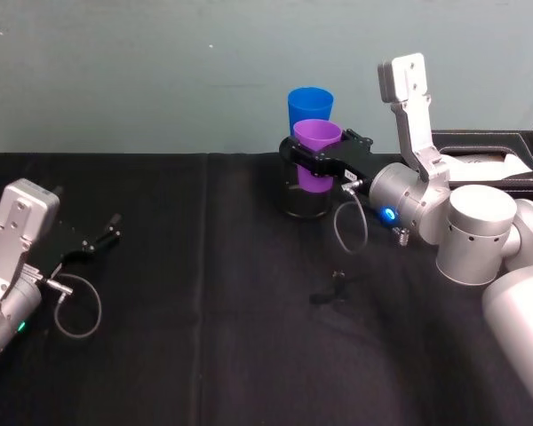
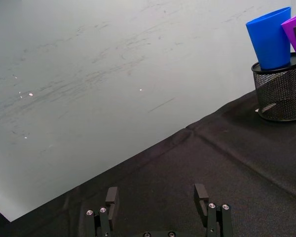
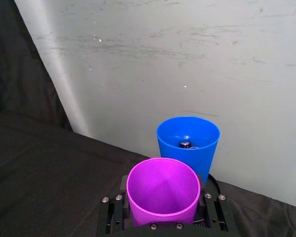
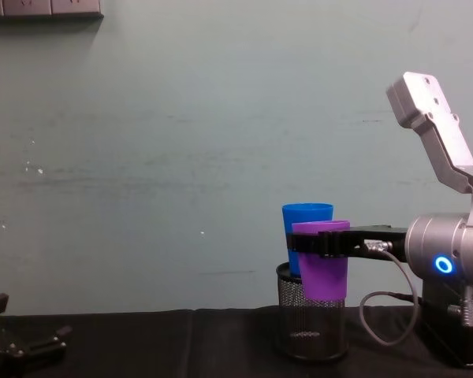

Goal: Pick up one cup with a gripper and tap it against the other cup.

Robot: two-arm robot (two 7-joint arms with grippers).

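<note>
As R tool (image 1: 314,165) clamps tapered purple cup (image 1: 317,135), blue cup (image 1: 310,103) behind

Soft, even light brightens the pale wall (image 4: 142,157).

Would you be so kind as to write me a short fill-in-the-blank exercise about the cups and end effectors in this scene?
1. The right end effector grips the purple cup, whose rim sits ____ than the rim of the blue cup in the chest view.
2. The blue cup stands inside the wire-mesh pen holder, whose colour is ____.
3. The left end effector, idle on the robot's left, has its fingers ____.

Missing words: lower; black; open.
</note>
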